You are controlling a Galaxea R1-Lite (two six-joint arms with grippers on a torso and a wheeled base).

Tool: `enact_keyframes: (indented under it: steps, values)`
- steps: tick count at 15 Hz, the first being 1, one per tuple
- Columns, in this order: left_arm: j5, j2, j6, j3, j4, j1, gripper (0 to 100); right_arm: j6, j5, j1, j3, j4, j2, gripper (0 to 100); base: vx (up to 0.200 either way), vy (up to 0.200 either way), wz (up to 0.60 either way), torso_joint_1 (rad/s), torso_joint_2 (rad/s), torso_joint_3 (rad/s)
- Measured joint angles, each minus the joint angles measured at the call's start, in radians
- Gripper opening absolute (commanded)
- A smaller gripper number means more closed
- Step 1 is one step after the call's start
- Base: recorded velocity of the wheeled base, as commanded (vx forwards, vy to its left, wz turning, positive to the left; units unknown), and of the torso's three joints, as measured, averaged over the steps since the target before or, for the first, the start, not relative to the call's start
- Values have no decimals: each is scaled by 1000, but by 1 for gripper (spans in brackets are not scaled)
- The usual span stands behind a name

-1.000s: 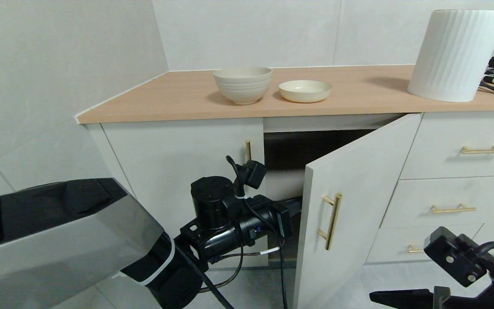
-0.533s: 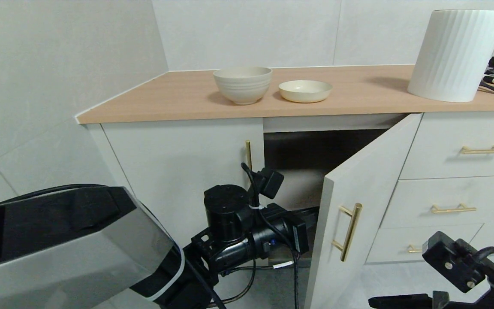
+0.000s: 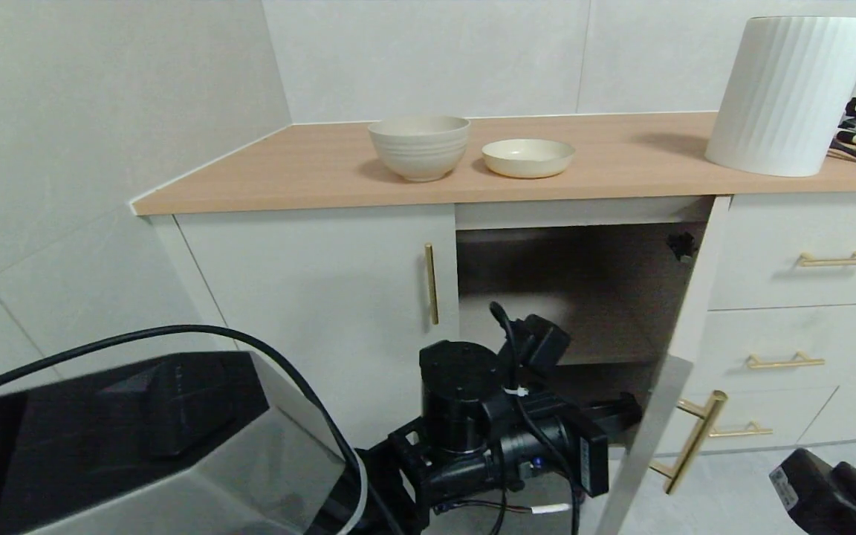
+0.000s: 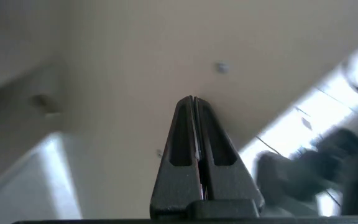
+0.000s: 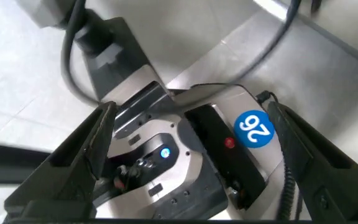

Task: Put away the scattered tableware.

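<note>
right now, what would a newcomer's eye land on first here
The cabinet door stands wide open under the wooden countertop, with the shut left gripper low beside its inner side. On the countertop sit a ribbed bowl and a shallow dish side by side, with a tall white ribbed cylinder at the right end.

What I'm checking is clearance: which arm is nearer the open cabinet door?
Left. The left gripper is at the cabinet door's inner face; right arm apart, beyond its handle.
</note>
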Motion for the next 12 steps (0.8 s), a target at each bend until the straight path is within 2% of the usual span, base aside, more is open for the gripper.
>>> enact_keyframes:
  steps: [2,4,5,9,12]
  values:
    - [1,8,1,-68,90,-55,0,-24,101,0,21,0,-40,100,0,0,0,0,0,0]
    - [1,9,1,-106,117,-100,0,-32,125,0,37,-1,-72,100,0,0,0,0,0,0]
    - [0,2,0,-106,117,-104,0,-32,125,-1,39,-1,-80,100,0,0,0,0,0,0]
    - [2,-39,-4,-99,156,-80,0,-32,127,-1,42,-2,-96,100,0,0,0,0,0,0]
    - [2,-105,-4,-14,186,-32,0,-30,115,-13,30,-4,-98,100,0,0,0,0,0,0]
